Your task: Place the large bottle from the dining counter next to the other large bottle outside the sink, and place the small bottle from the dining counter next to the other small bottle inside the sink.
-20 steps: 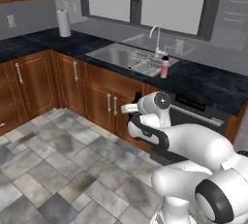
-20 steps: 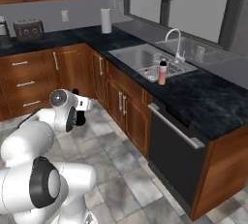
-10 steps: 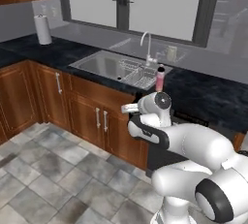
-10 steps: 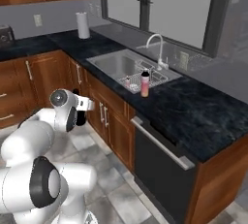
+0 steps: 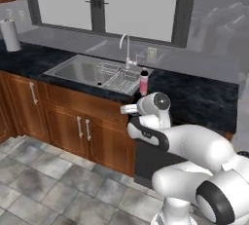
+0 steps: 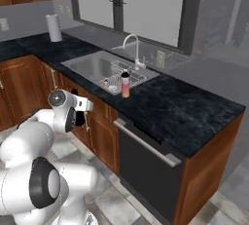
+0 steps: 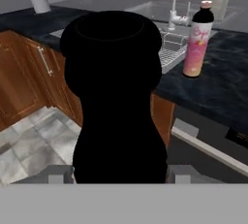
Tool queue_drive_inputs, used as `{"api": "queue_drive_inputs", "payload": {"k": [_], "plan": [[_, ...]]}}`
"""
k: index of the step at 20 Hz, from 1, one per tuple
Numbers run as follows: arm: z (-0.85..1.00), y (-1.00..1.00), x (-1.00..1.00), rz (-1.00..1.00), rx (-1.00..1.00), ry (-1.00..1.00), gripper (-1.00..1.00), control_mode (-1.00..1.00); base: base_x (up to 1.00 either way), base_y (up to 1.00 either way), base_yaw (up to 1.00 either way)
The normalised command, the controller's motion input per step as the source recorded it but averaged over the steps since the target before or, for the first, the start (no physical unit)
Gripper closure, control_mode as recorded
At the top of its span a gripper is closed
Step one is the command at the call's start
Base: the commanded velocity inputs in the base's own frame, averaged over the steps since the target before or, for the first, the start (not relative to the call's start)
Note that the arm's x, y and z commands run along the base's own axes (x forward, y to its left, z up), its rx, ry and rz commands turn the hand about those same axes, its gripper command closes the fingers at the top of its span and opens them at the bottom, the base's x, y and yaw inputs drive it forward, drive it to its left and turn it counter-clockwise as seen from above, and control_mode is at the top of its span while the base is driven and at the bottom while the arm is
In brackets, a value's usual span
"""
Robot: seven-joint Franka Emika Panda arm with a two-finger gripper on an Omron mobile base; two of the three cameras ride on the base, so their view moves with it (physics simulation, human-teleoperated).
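Note:
A near-black large bottle point(image 7: 114, 102) stands upright right in front of the hand camera and hides much of the scene. My gripper point(image 7: 119, 175) is shut on its lower part, one grey fingertip on each side. The other large bottle point(image 7: 198, 40), dark with a pink-white label, stands on the black counter just right of the sink point(image 5: 86, 69); it is also seen from the base point(image 5: 144, 82) point(image 6: 125, 84). My hand hangs in front of the cabinet doors, above counter height, short of that bottle. The small bottle and the dining counter are out of view.
A curved chrome faucet point(image 5: 127, 48) rises behind the basin, and a wire rack point(image 5: 115, 73) lies in its right half. A paper towel roll point(image 6: 53, 27) stands far left on the counter. A dark dishwasher front point(image 6: 146, 168) sits under the counter right of the sink.
The whole picture has shifted: the base has turned right and come nearer the counter, so sink and standing bottle now lie closer and more central. The grip on the dark bottle is unchanged.

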Motion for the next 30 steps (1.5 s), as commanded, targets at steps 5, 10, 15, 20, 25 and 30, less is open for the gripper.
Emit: {"api": "queue_drive_inputs", "payload": {"k": [5,10,15,20,25,30], "plan": [[0.0,0.0,0.0,0.0,0.0,0.0,1.0,1.0,0.13,0.19,-0.34],[0.0,0.0,0.0,0.0,0.0,0.0,1.0,1.0,0.3,0.4,-0.25],[0.0,0.0,0.0,0.0,0.0,0.0,1.0,1.0,0.02,0.55,-0.26],[0.0,0.0,0.0,0.0,0.0,0.0,1.0,1.0,0.0,0.57,-0.27],[0.0,0.0,0.0,0.0,0.0,0.0,1.0,1.0,0.0,0.51,-0.28],[0.0,0.0,0.0,0.0,0.0,0.0,1.0,1.0,0.0,0.46,-0.28]]}}
